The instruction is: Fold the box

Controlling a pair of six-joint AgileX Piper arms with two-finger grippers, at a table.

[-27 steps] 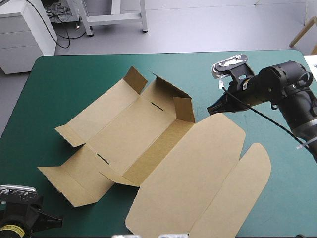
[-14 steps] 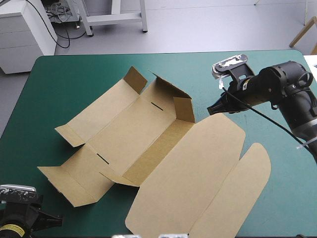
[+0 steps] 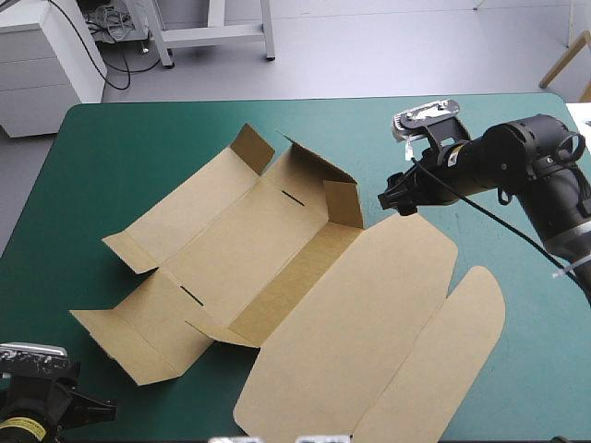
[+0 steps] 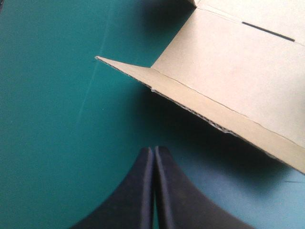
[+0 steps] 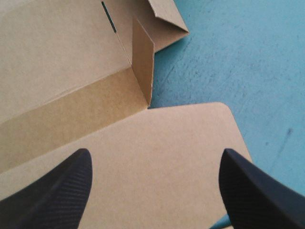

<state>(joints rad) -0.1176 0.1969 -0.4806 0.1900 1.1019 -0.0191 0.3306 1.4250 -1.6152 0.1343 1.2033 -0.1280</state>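
The brown box [image 3: 249,249] lies opened out in the middle of the teal-green table, its long side walls and small end flaps partly raised. Its broad lid [image 3: 369,305] lies flat toward the near right. My right gripper [image 3: 391,197] hovers open well above the lid's far corner; in the right wrist view its black fingers [image 5: 57,183] stand wide apart above the lid [image 5: 157,143], with the raised end flap [image 5: 142,62] ahead. My left gripper [image 3: 100,406] is shut at the near left corner, its tip [image 4: 153,151] short of the box's near flap [image 4: 205,107].
The lid's rounded tuck flap [image 3: 443,360] lies flat near the table's front edge. Bare teal-green cover [image 3: 138,138] runs along the far and left sides. The table's right edge is close behind the right arm.
My right gripper has opened from shut and shifted slightly left toward the lid's far corner. The left gripper and the box have not moved.
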